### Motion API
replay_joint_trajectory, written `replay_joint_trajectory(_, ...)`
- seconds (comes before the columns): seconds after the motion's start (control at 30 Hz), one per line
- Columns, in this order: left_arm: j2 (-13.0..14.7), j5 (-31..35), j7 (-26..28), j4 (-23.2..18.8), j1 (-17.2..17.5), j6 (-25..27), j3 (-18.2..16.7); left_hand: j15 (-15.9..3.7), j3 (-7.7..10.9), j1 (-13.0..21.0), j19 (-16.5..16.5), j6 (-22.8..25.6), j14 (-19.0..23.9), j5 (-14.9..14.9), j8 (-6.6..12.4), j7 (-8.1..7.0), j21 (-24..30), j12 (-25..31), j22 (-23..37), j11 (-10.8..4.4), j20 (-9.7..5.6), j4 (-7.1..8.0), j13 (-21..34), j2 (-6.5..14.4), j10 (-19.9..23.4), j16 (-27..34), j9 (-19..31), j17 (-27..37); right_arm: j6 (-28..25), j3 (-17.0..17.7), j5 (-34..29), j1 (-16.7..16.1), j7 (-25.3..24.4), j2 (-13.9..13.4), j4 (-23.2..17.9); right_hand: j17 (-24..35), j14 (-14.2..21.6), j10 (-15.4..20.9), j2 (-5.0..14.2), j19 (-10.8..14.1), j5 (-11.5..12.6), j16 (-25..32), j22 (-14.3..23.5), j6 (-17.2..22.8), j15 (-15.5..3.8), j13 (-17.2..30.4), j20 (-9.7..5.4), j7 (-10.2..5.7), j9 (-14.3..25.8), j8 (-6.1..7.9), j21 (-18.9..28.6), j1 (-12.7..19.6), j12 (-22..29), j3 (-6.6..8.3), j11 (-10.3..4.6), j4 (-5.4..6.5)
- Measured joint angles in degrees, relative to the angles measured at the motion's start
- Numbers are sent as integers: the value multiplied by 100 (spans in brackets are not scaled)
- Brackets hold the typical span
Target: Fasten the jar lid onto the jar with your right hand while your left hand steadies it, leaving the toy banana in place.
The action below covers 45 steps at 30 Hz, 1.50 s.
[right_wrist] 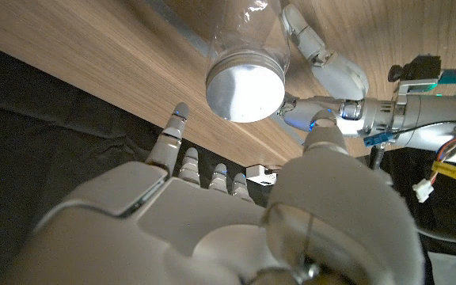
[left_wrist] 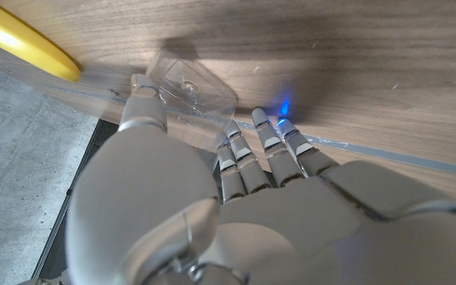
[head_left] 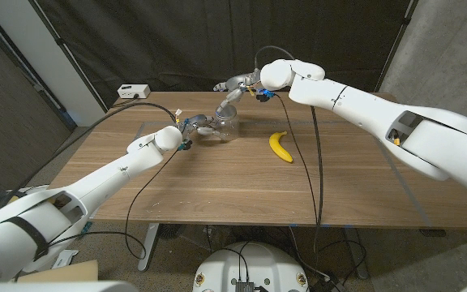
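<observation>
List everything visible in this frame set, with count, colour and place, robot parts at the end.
Jar: one, clear, far middle of the table, left of the banana.
Jar lid: one, silver metal, on the jar's mouth.
Toy banana: one, yellow, lying on the table right of the jar, apart from it.
Table: one, brown wood.
White box: one, on the table's far left corner.
Left robot hand: one, grey, fingers against the jar's side.
Right robot hand: one, grey, above the jar; whether it touches the lid is unclear.
</observation>
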Motion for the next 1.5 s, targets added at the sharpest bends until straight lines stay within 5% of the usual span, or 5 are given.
replay_joint_trajectory(0.5, 32, -10, 5, -70, 29, 45, -23, 0, -16, 6, 0, 10, 0, 0, -38, 10, 0, -5, -1, 0, 0, -1, 4, -6, 1, 0, -1, 2, 304, -318, -966, 353, 823, 353, 422, 17, 40, 184, 42, -351, 0, 113, 0, 197, -118, 0, 11, 75, -16, 155, -1, 464, 131, 238, -160, -46)
replay_joint_trajectory(0.87, 35, -12, 8, -94, 32, 92, -24, 0, -33, 5, 0, 10, 0, 0, -44, 10, 0, -17, -1, 11, 0, -1, 5, -5, 11, 0, -2, 1, 592, -495, -1144, 585, 1254, 743, 1105, -23, 312, 68, -18, 227, 50, 179, 16, -11, -348, -2, -89, -132, -35, 55, 191, 1022, 163, 447, 37, -59)
replay_joint_trajectory(1.1, 35, -12, 8, -101, 34, 112, -24, -1, -38, 3, 0, 31, 0, 0, -60, 31, -1, -38, -1, 20, 0, 6, 6, -3, 21, 0, -3, 0, 773, -532, -1155, 634, 1318, 856, 1324, -18, 786, 225, -63, 1015, 72, 252, 0, 281, -633, -7, -110, -576, -56, 73, 329, 1535, 293, 624, 90, -40)
replay_joint_trajectory(1.23, 35, -13, 7, -105, 34, 121, -24, -1, -38, -2, 0, 33, 0, 0, -62, 31, -1, -38, 2, 22, 0, 6, 6, 2, 22, -9, 0, -1, 860, -528, -1180, 602, 1249, 856, 1321, 20, 1258, 525, -102, 1652, 72, 376, 0, 685, -880, 0, -228, -613, -41, 205, 423, 1677, 429, 680, 56, 17)
replay_joint_trajectory(1.5, 35, -21, 5, -107, 34, 133, -23, -1, -39, -2, -21, 159, 0, 0, -127, 28, 21, -57, 2, 39, 2, 8, 13, 3, 81, -10, 2, -1, 1054, -461, -1198, 491, 1031, 829, 1299, 106, 2070, 1076, -178, 2687, 113, 543, 0, 1273, -1069, -20, -768, -615, -11, 353, 600, 1752, 655, 677, 41, 50)
